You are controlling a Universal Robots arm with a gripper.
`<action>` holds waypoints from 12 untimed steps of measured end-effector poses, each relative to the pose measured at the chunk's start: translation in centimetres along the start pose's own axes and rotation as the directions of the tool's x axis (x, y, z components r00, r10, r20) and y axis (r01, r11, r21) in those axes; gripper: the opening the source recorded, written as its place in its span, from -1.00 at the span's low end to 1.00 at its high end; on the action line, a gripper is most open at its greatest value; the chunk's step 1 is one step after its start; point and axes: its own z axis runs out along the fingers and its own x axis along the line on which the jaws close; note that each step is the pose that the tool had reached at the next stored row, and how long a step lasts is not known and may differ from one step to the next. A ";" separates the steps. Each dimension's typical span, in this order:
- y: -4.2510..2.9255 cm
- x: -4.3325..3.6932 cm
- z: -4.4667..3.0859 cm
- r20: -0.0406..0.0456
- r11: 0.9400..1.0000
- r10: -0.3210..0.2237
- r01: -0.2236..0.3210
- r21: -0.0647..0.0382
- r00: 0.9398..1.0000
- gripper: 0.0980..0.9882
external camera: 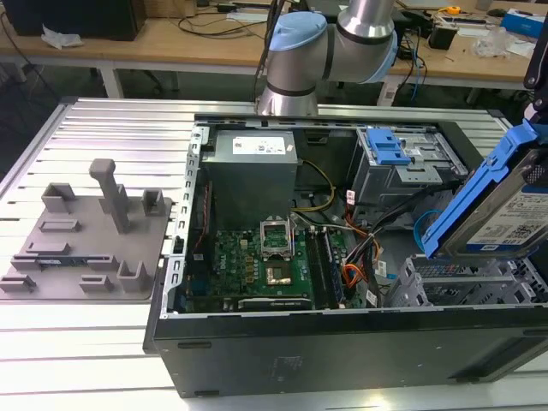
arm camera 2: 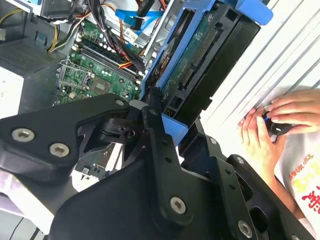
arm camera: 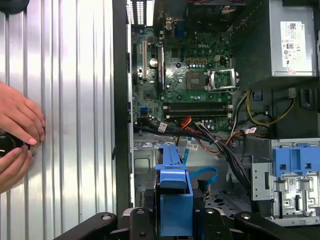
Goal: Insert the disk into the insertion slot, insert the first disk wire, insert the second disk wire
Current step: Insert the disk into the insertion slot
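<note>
- Table (external camera: 111,128): ribbed metal, carries everything. It runs out well past the gripper toward the motherboard end.
- PC case (external camera: 257,342): lying open, side panel off. My gripper hangs over the drive-bay end.
- Arm (external camera: 342,43): grey w/ light-blue joint caps, reaching over the far side of the case.
- PSU (external camera: 253,171) and motherboard (arm camera: 190,80): inside the case, well apart from the gripper, past the cable tangle.
- Insertion slot (external camera: 454,287): low perforated silver cage right below the gripper. Nothing seated in it.
- Disk (external camera: 505,218): silver drive in a blue caddy, tilted and held in the air above the slot. I can't tell if its low end touches the cage.
- Gripper (arm camera 2: 175,117): black fingers (arm camera 2: 152,100) clamped on the disk's caddy.
- Person's hands (arm camera: 17,130): on the table outside the case wall, off to the gripper's side, around a small dark obj.
- Second disk wire (arm camera: 205,175): blue flat cable looped loose in the case, just beyond the disk's end.
</note>
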 end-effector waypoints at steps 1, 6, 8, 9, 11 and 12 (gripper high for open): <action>0.00 0.00 0.01 0.000 1.000 0.000 0.000 0.000 1.000 -0.40; 0.36 0.01 0.02 0.000 0.999 -0.002 0.002 0.033 1.000 -0.40; 0.50 0.01 0.02 -0.001 0.999 -0.002 0.002 0.042 1.000 -0.40; 0.55 0.01 0.02 -0.002 0.999 -0.002 0.002 0.045 1.000 -0.40; 0.65 0.02 0.02 -0.002 0.999 -0.002 0.002 0.050 1.000 -0.40; 0.65 0.02 0.02 -0.002 0.999 -0.002 0.003 0.050 1.000 -0.40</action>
